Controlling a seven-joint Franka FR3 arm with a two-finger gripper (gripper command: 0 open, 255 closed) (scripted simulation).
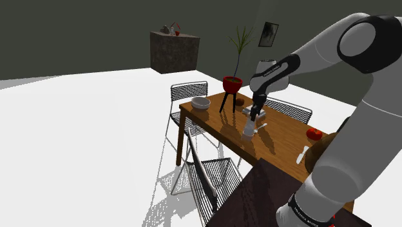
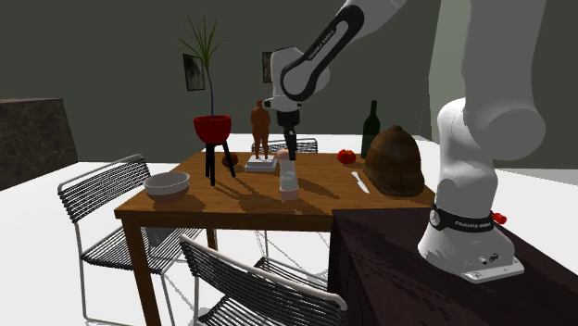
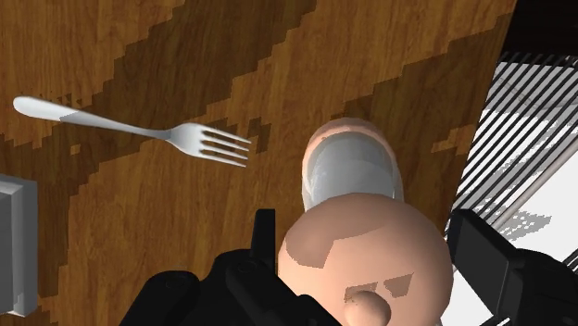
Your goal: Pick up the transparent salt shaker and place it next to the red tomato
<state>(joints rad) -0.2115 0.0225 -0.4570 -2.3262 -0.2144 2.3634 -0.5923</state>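
The salt shaker (image 3: 350, 171) has a clear body and a pale pink domed cap, and it stands on the wooden table (image 2: 232, 199) near the front edge. My gripper (image 3: 366, 243) comes down over it, and both black fingers press against the sides of the cap. From the side the shaker (image 2: 289, 181) rests on the tabletop directly under the gripper (image 2: 289, 156). The red tomato (image 2: 346, 156) lies farther back toward the second exterior view's right, beside a brown domed lump (image 2: 394, 162). In the shoulder view the shaker (image 1: 248, 131) is mid-table and the tomato (image 1: 314, 133) is nearer the stand.
A fork (image 3: 139, 130) lies close to the shaker. A grey flat block (image 2: 260, 166) with a brown figurine (image 2: 260, 125), a red plant pot on legs (image 2: 212, 130), a bowl (image 2: 167, 184) and a dark bottle (image 2: 371, 128) share the table. Wire chairs (image 2: 102, 199) surround it.
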